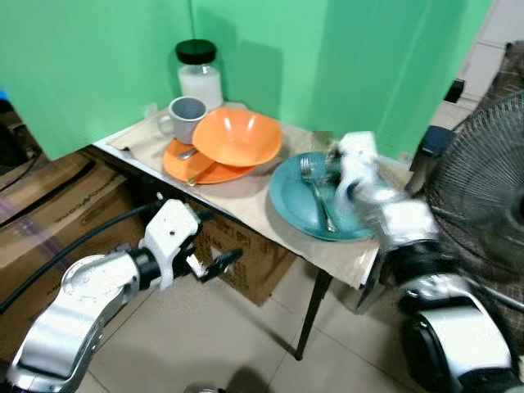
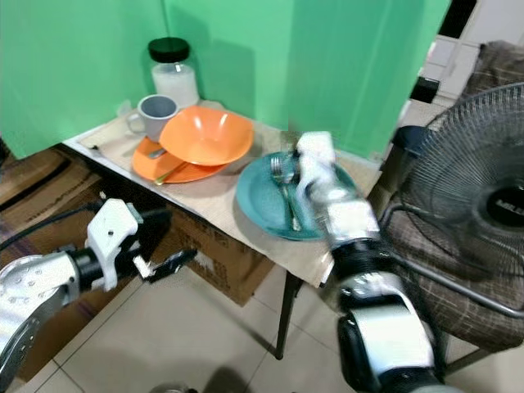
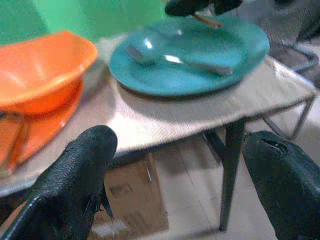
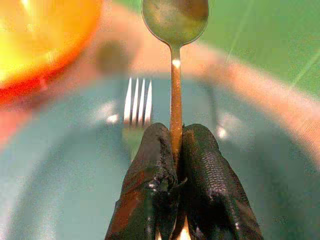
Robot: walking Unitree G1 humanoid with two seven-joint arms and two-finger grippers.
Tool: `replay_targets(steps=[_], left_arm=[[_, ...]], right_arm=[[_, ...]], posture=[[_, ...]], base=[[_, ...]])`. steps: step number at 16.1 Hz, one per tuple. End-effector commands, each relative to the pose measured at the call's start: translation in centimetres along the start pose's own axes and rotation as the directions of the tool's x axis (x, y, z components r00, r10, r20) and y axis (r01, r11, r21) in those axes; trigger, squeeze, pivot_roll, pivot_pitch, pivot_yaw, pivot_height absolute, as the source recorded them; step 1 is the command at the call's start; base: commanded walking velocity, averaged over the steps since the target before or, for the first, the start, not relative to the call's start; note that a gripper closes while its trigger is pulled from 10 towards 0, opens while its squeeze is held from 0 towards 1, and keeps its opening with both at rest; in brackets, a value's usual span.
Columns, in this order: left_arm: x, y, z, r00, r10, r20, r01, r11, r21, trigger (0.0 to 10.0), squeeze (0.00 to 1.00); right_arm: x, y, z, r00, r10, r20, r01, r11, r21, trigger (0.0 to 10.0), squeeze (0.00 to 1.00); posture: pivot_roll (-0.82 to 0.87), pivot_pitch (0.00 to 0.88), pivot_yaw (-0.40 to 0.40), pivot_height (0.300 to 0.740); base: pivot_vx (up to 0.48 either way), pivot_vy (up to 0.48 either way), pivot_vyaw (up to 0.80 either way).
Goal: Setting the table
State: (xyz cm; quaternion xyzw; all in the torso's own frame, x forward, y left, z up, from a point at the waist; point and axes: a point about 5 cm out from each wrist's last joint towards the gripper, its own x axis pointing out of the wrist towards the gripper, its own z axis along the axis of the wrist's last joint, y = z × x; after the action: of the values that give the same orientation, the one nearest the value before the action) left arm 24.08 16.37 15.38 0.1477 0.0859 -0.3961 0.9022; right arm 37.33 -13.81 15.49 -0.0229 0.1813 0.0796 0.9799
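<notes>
item: spoon, pinched by its handle in right gripper, above teal plate (fork on it). lower gently, lay beside fork. left gripper wide open, empty, below table edge.

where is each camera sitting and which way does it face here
Left eye: head, looking down at the table; both arms show.
Right eye: same, shifted sideways.
Left wrist: low before the table, facing the teal plate between open fingers.
Right wrist: above the plate, jaws shut on a spoon.
Shared: the plate and fork.
</notes>
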Motion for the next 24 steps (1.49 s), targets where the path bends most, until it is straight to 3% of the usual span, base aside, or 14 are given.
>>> replay_targets(steps=[1,2,3,4,5,7,8,9,10,13,18,21,24], left_arm=[[0.3,0.2,0.4,0.999,0.024,0.031,-0.024,1.000,-0.001,10.0,0.00],[0.9,0.0,0.5,0.998,0.037,0.044,-0.037,0.999,-0.007,10.0,0.00],[1.4,-0.2,0.7,0.997,0.057,0.058,-0.056,0.998,-0.013,10.0,0.00],[2.1,-0.1,1.0,0.988,0.134,0.080,-0.132,0.991,-0.025,10.0,0.00],[2.6,0.1,1.1,0.964,0.245,0.102,-0.240,0.969,-0.053,10.0,0.00],[3.0,-0.7,1.6,0.940,0.311,0.138,-0.298,0.949,-0.104,10.0,0.00],[3.6,-1.4,1.8,0.938,0.314,0.147,-0.308,0.949,-0.066,10.0,0.00],[3.9,-1.5,1.9,0.933,0.329,0.145,-0.325,0.944,-0.053,10.0,0.00],[4.6,-1.4,2.1,0.920,0.364,0.145,-0.362,0.931,-0.045,10.0,0.00],[4.6,-0.1,2.6,0.890,0.425,0.167,-0.419,0.905,-0.070,10.0,0.00],[4.6,0.4,2.8,0.857,0.483,0.178,-0.463,0.875,-0.144,10.0,0.00],[4.8,0.4,2.8,0.854,0.490,0.178,-0.470,0.871,-0.142,10.0,0.00],[4.7,0.1,2.7,0.862,0.478,0.169,-0.461,0.878,-0.133,10.0,0.00]], right_arm=[[-1.2,-0.4,0.7,0.998,0.026,0.050,-0.027,0.999,0.022,0.0,0.00],[-3.4,-0.4,1.1,0.986,0.071,0.153,-0.073,0.997,0.010,0.0,0.00],[-5.3,-0.1,0.9,0.975,0.102,0.197,-0.103,0.995,0.000,1.3,0.00],[-7.1,0.4,0.0,0.971,0.123,0.206,-0.121,0.992,-0.022,10.0,0.00],[-8.5,0.8,-0.6,0.960,0.140,0.242,-0.143,0.990,-0.009,10.0,0.00],[-10.1,0.6,-1.8,0.955,0.103,0.277,-0.107,0.994,-0.001,10.0,0.00],[-10.9,0.6,-2.0,0.948,0.071,0.310,-0.070,0.997,-0.014,10.0,0.00],[-11.1,0.7,-2.1,0.947,0.072,0.313,-0.073,0.997,-0.007,10.0,0.00],[-10.9,0.9,-2.2,0.945,0.057,0.322,-0.042,0.998,-0.053,10.0,0.00],[-11.3,0.9,-2.0,0.941,0.026,0.336,-0.020,1.000,-0.022,10.0,0.00],[-11.0,1.1,-2.2,0.938,0.021,0.346,-0.024,1.000,0.004,10.0,0.00],[-11.0,0.8,-1.8,0.930,0.028,0.366,-0.047,0.998,0.042,10.0,0.00],[-10.8,1.0,-2.0,0.933,0.060,0.354,-0.074,0.997,0.026,10.0,0.00]], posture=[[0.10,0.000,0.005,0.740],[0.09,0.000,0.015,0.740],[0.08,0.000,0.019,0.740],[0.07,0.000,0.026,0.740],[0.06,0.000,0.035,0.740],[0.05,0.000,0.020,0.740],[0.05,0.000,0.005,0.740],[0.04,0.000,0.006,0.740],[0.03,0.000,0.017,0.740],[0.02,0.000,0.036,0.740],[0.02,0.000,0.020,0.740],[0.04,0.000,0.003,0.740],[0.05,0.000,-0.007,0.740]], base=[[0.000,0.000,0.00],[0.000,0.000,0.00],[0.000,0.000,0.00],[0.000,0.000,0.00],[0.000,0.000,0.00],[0.000,0.000,0.00],[0.000,0.000,-0.62],[0.000,0.000,-0.77],[0.000,0.000,-0.78],[0.000,0.000,-0.78],[0.000,0.000,-0.77],[0.000,0.000,-0.78],[0.000,0.000,-0.78]])
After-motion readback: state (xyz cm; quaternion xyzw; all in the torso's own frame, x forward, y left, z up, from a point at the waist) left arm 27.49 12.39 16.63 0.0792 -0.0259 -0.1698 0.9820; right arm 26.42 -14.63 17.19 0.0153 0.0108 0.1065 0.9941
